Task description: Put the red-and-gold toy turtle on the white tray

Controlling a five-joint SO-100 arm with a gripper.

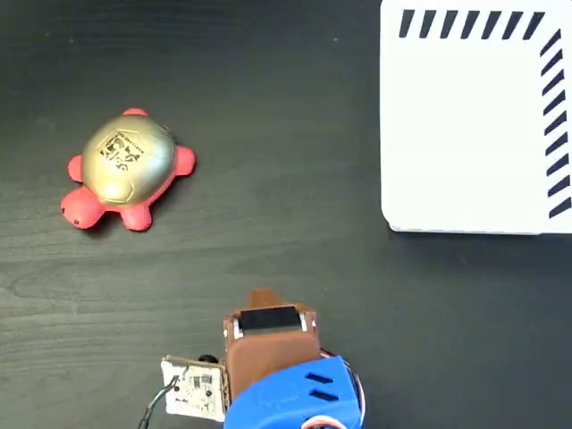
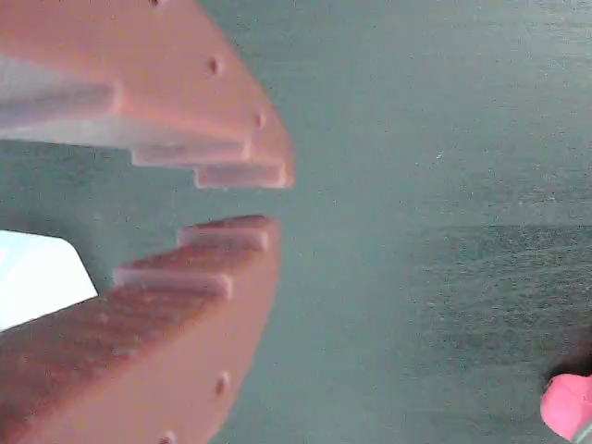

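Fixed view: small red-and-gold toy turtle (image 1: 128,170), shiny gold domed shell w/ black printed mark, coral-red head & stubby legs, sits on the dark wood-grain bench (image 1: 286,116) at approx 9 o'clock of the frame. Head points to approx 7 o'clock. Nothing touching it.

Large flat white tray (image 1: 465,134), rectangular w/ rounded corners, short black diagonal stripes along top & right edges, fills the 2 o'clock corner, partly cut off by the frame. Turtle & tray well apart, bare bench between.

Arm enters at 6 o'clock: brown wrist block above a blue housing, small bare circuit board (image 1: 193,388) w/ wires just to its 9 o'clock side. Only a brown fingertip of the tool is visible from this cam, just past the top of the wrist block. Turtle lies at approx 10–11 o'clock from the arm, apart from it.

Wrist view: tool (image 2: 245,199) w/ two reddish-brown stepped fingers (image 2: 166,324), tips parted by a narrow gap, nothing between them, only bench behind. A bit of the turtle's coral-red (image 2: 566,404) shows at approx 4 o'clock from the tips, clear of the fingers. White corner of the tray (image 2: 37,277) shows at 9 o'clock, behind the lower finger.
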